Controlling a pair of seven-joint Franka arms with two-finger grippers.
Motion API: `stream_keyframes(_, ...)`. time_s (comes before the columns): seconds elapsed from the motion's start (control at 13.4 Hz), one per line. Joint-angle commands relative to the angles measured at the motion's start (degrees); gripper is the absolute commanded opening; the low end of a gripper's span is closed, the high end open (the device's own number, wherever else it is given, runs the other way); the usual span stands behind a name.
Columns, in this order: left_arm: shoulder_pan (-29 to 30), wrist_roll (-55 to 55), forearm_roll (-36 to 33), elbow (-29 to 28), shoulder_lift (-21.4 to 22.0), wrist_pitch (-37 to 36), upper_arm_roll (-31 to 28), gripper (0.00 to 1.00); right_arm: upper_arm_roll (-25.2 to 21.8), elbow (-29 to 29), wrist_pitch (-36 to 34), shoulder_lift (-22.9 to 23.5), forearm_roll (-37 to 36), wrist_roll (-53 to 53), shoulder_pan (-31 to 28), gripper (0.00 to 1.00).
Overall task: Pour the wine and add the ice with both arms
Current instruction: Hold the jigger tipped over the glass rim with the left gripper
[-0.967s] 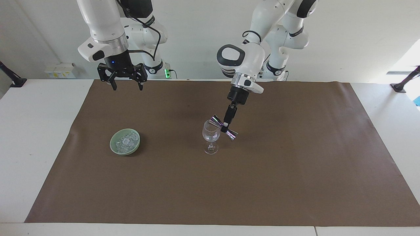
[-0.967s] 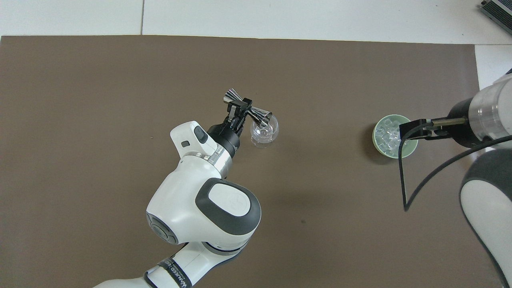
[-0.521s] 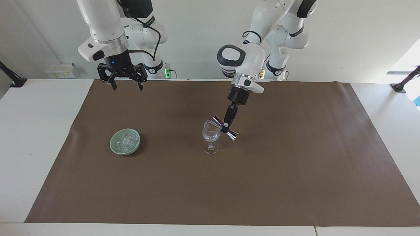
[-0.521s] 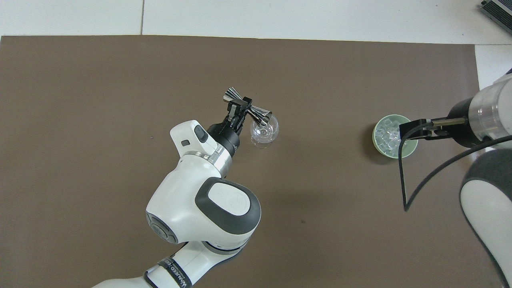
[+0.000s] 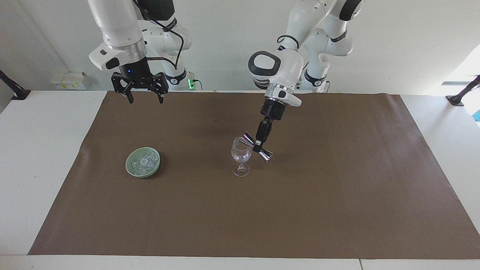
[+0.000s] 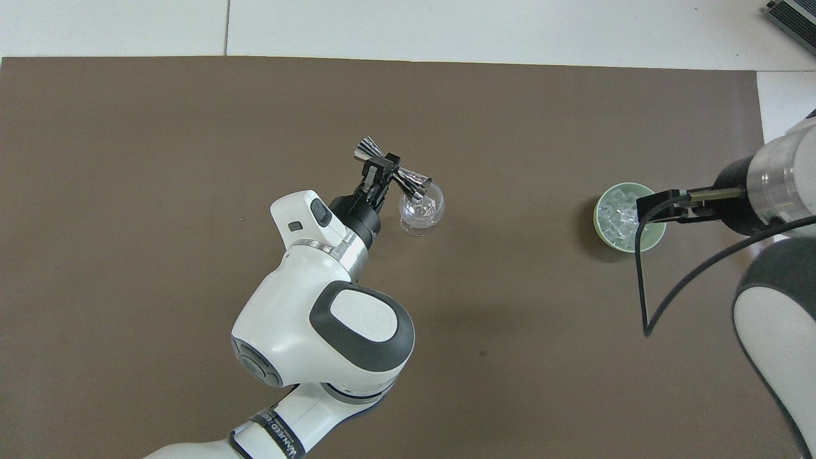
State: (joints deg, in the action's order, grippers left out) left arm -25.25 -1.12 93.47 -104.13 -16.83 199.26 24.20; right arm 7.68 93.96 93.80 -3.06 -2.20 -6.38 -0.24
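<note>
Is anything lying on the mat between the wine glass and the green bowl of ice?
No. Between the wine glass and the green bowl holding the ice there is only bare brown mat; both the facing and overhead views show it.

- A robotics lab or test room, not a home or a bar: two large white arms, the left arm (image 5: pixel 300 41) at the upper right of the facing view and the right arm (image 5: pixel 123 33) at its upper left, stand at the table's (image 5: pixel 33 150) edge.
- A plain white wall (image 5: pixel 225 37) fills the top of the facing view, bare of decoration.
- A brown paper sheet (image 5: pixel 337 187) covers the middle of the white table as a work surface.
- Black clamp brackets (image 5: pixel 13 90) sit at the table's corners, at the left and right edges of the frame.
- A small device with a green light (image 5: pixel 192 83) and loose black cables (image 5: pixel 176 33) show at the top centre.
</note>
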Motion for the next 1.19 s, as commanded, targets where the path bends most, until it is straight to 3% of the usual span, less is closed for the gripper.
stream_keyframes(0.0,-1.03,1.29,-0.65,1.83,-1.19,1.39,-0.82,0.0,0.4,1.14,-0.45,-1.16,0.09,1.46,-0.81,1.0)
stream_keyframes(1.12,-1.38,2.61,-2.23,3.06,-1.98,1.48,-1.62,0.0,0.4,1.14,-0.37,-1.16,0.09,1.46,-0.72,1.0)
